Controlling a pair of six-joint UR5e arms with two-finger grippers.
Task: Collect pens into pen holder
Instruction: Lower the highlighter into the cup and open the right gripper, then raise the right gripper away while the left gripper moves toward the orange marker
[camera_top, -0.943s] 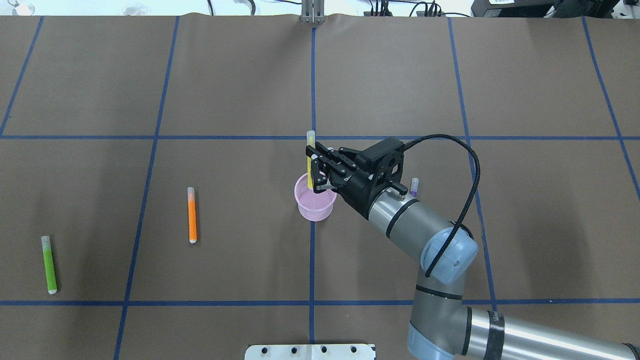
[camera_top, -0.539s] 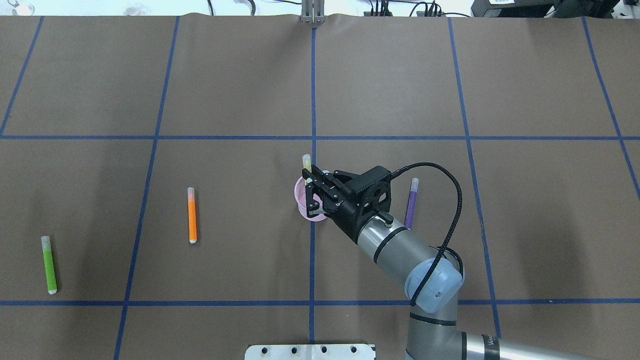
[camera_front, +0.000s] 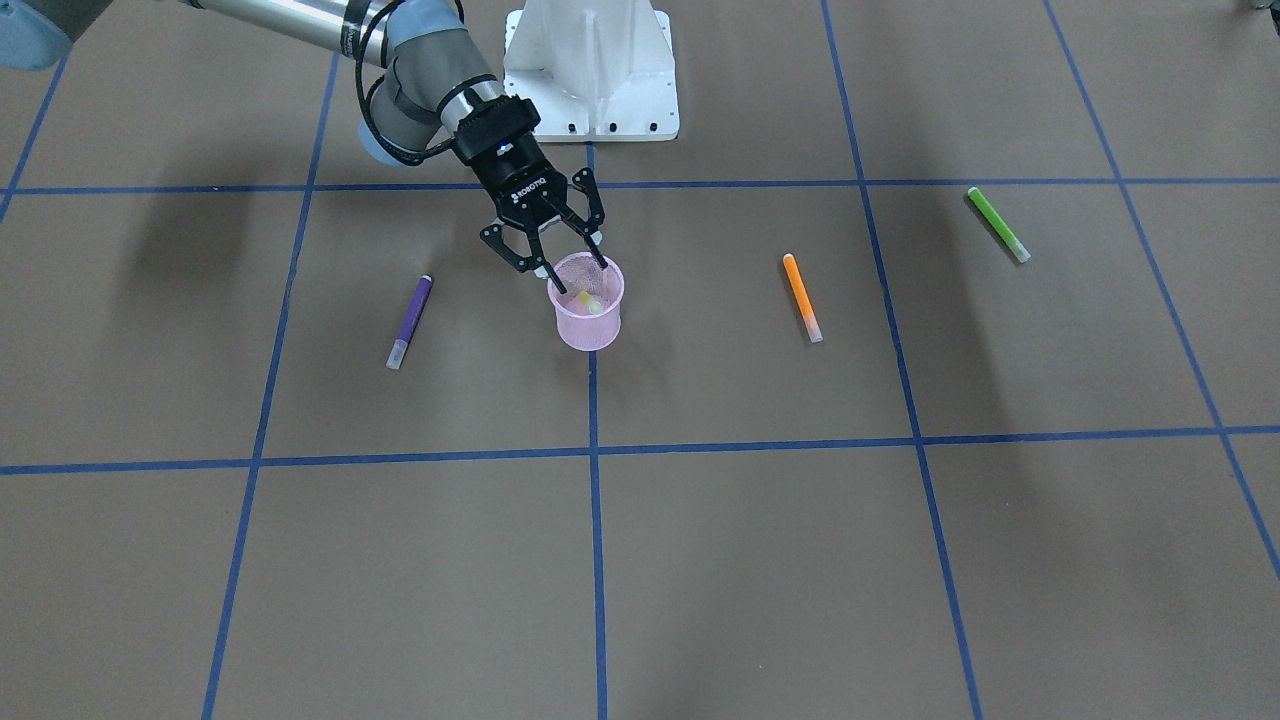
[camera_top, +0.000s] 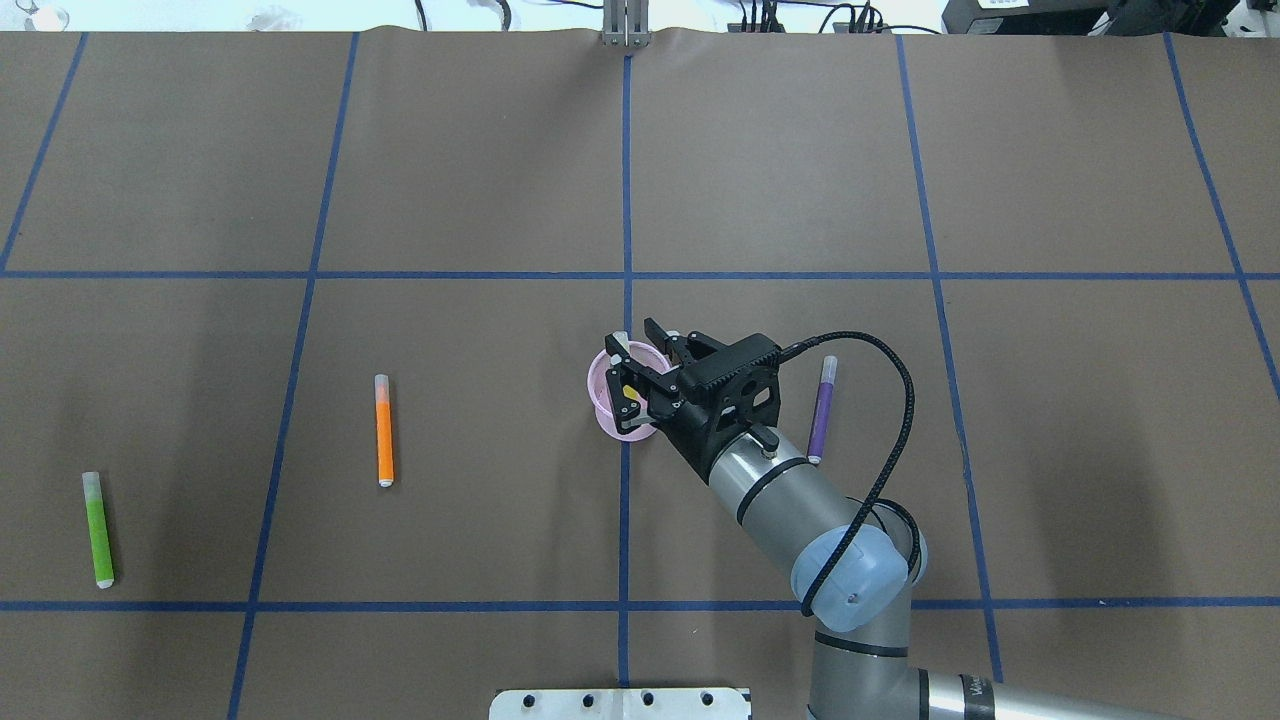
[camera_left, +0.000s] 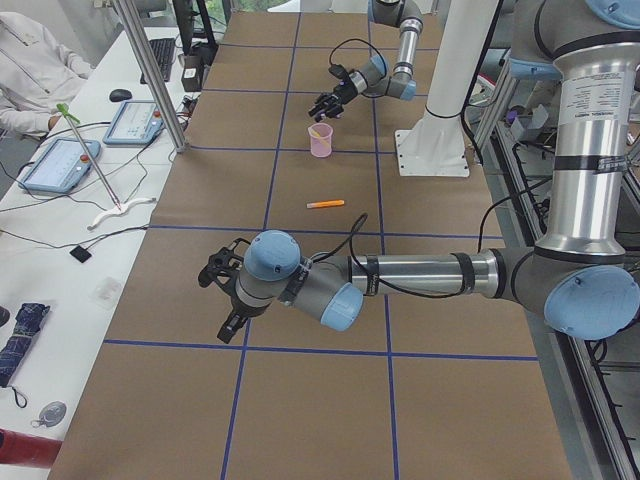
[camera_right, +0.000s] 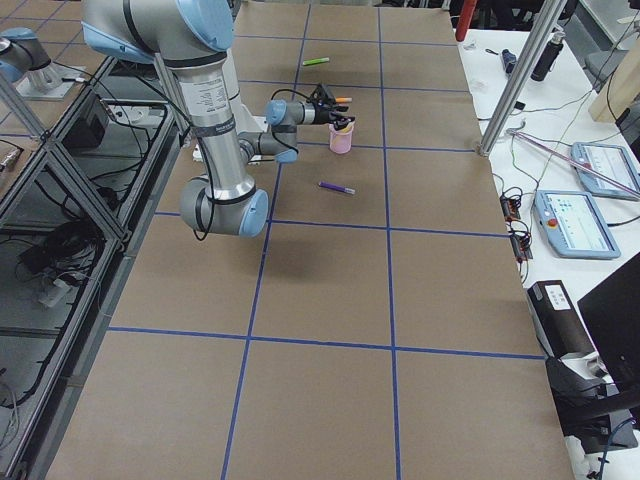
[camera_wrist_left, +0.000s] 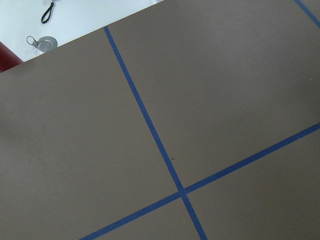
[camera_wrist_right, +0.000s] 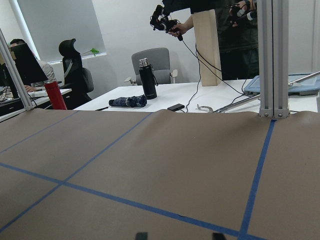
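Observation:
The pink mesh pen holder stands at the table's middle; its rim shows in the overhead view. The yellow pen leans inside it, also seen from overhead. My right gripper is open just above the rim, with nothing in it. The purple pen lies beside my right arm. The orange pen and the green pen lie on the left half. My left gripper shows only in the exterior left view, far from the pens; it is open.
Brown paper with blue tape lines covers the table. The white robot base stands on the near side of the cup. An upright metal post is at the far edge. The left wrist view shows mostly bare paper and tape.
My right gripper came down over the cup with the yellow pen, then opened. The pen now sits inside the cup, free of the fingers.

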